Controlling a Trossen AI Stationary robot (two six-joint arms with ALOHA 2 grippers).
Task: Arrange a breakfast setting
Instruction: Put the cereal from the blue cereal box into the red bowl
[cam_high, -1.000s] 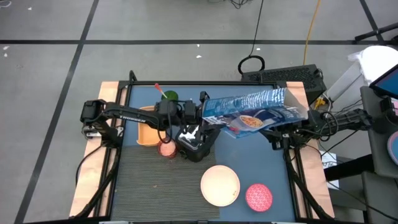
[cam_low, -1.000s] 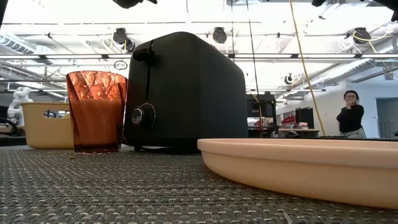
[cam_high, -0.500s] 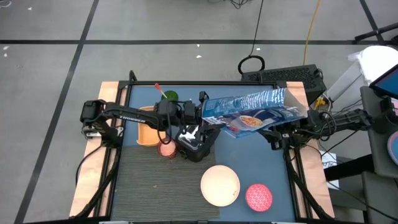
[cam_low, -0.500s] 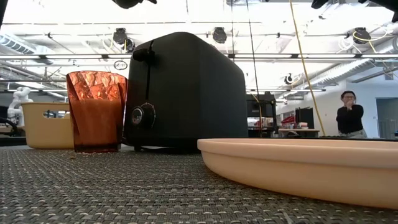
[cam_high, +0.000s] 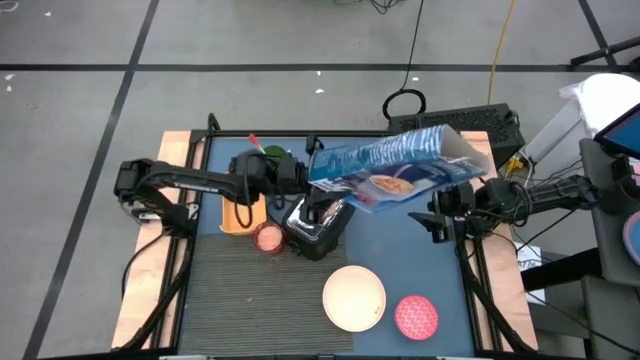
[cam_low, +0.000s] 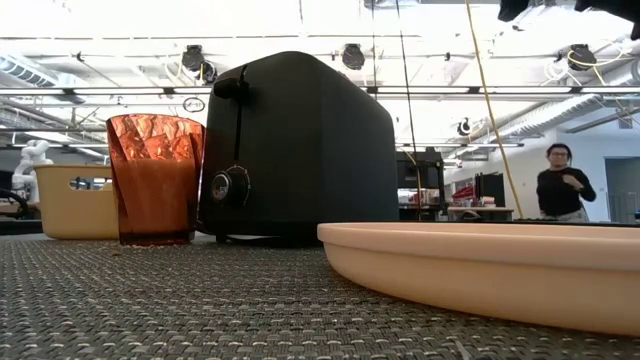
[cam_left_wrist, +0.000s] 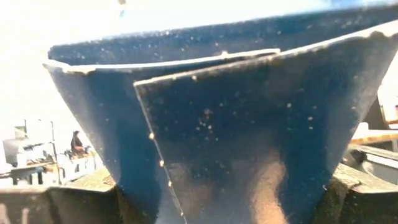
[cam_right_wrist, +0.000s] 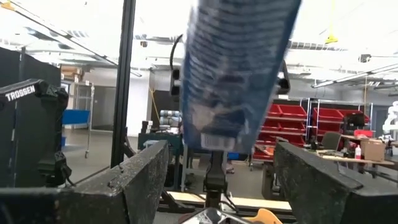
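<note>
high over the back of the table, the left gripper (cam_high: 306, 181) is clamped on one end of a blue cereal box (cam_high: 392, 171), which lies tilted in the air and reaches away from it toward the right arm. the right gripper (cam_high: 438, 213) hangs just beyond the box's far end, fingers spread and grasping nothing; its wrist camera sees the box ahead of the fingers, not between them. a black toaster (cam_high: 318, 228) stands directly below the left gripper, with an amber tumbler (cam_high: 268, 237) and an orange container (cam_high: 237, 212) beside it. the cream plate (cam_high: 354, 297) and the pink bowl (cam_high: 417, 315) sit side by side at the table's front edge, well apart from both grippers, nearer the right one.
</note>
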